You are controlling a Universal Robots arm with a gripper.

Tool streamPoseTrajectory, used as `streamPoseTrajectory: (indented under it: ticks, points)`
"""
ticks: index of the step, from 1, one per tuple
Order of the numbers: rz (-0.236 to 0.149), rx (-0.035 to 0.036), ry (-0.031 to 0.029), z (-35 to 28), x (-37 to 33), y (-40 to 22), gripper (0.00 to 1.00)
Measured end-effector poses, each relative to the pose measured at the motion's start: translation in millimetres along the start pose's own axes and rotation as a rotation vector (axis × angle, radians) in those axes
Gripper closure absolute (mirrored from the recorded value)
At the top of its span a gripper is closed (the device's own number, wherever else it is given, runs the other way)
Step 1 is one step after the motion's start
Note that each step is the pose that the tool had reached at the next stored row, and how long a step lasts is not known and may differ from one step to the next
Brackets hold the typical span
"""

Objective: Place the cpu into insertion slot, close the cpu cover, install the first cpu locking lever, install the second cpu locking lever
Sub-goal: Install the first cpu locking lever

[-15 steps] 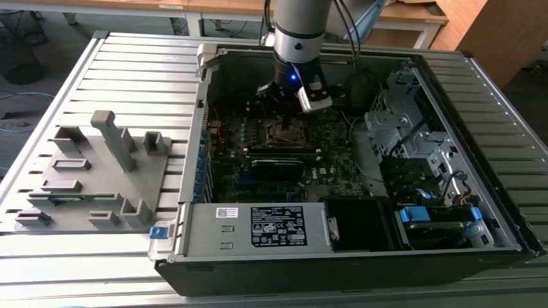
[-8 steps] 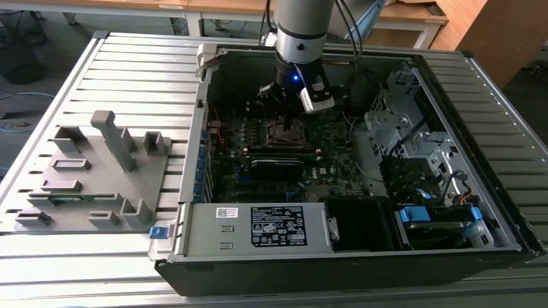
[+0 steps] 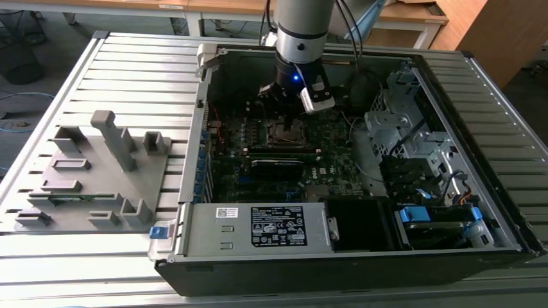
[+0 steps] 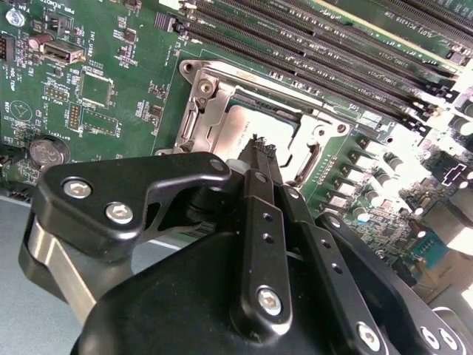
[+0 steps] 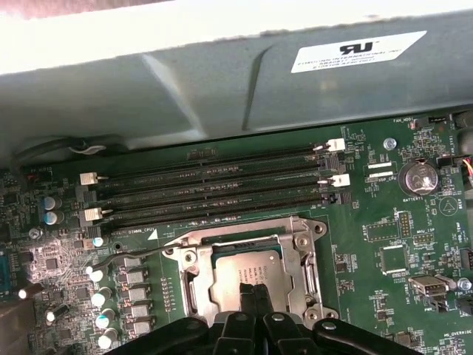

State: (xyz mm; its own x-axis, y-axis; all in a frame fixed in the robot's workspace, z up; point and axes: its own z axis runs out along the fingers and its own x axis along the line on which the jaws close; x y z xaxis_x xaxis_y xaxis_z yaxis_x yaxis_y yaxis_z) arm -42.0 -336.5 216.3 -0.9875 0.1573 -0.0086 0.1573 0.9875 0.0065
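Gripper: the gripper (image 4: 260, 148) had its two fingers drawn together, with no gap to be seen between them and nothing held; its tips (image 5: 251, 287) stood over the cpu, though I could not tell whether they touched it.
Arm: it reached straight down into the open case (image 3: 479, 77), which lay on the slatted table (image 3: 128, 64).
Cpu: the cpu (image 5: 240, 268) sat in the slot (image 3: 287, 133), its grey top showing in both wrist views (image 4: 266, 118).
Cover: the cover (image 5: 299, 255) lay flat around the cpu as a silvery frame (image 4: 203, 111).
Lever: a thin wire lever (image 4: 316, 157) ran beside the frame; whether it was latched I could not tell.
Near by: the memory slots (image 5: 214, 185) ran just beside the slot, a coin battery (image 5: 417, 177) further off.
Outside the case: a grey fixture (image 3: 86, 173) stood on the table at the exterior view's left.
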Motion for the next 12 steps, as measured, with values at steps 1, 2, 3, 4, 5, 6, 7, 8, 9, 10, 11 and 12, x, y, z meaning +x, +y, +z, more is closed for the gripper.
streamPoseTrajectory:
  ticks: [1, 2, 3, 4, 5, 6, 7, 8, 9, 10, 11, 12]
  points:
    - [0.0, -0.0001, -0.0001, 0.0, 0.0, 0.0, 0.89]
    - [0.0, 0.0002, 0.0, -1.3, 0.0, 0.0, 0.89]
    - [0.0, 0.0001, 0.0001, -1.9, 0.0, 0.0, 0.89]
    - [0.0, 0.0002, 0.0, -1.9, 0.0, 0.0, 0.89]
    - [0.0, 0.0001, 0.0001, -1.9, 0.0, 0.0, 0.89]
    - [0.0, 0.0001, 0.0, -1.9, 0.0, 0.0, 0.89]
    - [0.0, 0.0001, 0.0, -1.9, 0.0, 0.0, 0.89]
    - [0.0, 0.0002, 0.0, -2.0, 0.1, 0.0, 0.89]
    - [0.0, 0.0002, 0.0001, -2.0, 0.3, 0.0, 0.89]
    - [0.0, 0.0003, 0.0001, -2.0, 0.7, -0.1, 0.89]
    - [0.0, 0.0003, 0.0001, -2.0, 1.4, -0.2, 0.89]
    - [0.0, 0.0002, 0.0, -1.9, 2.3, -0.4, 0.89]
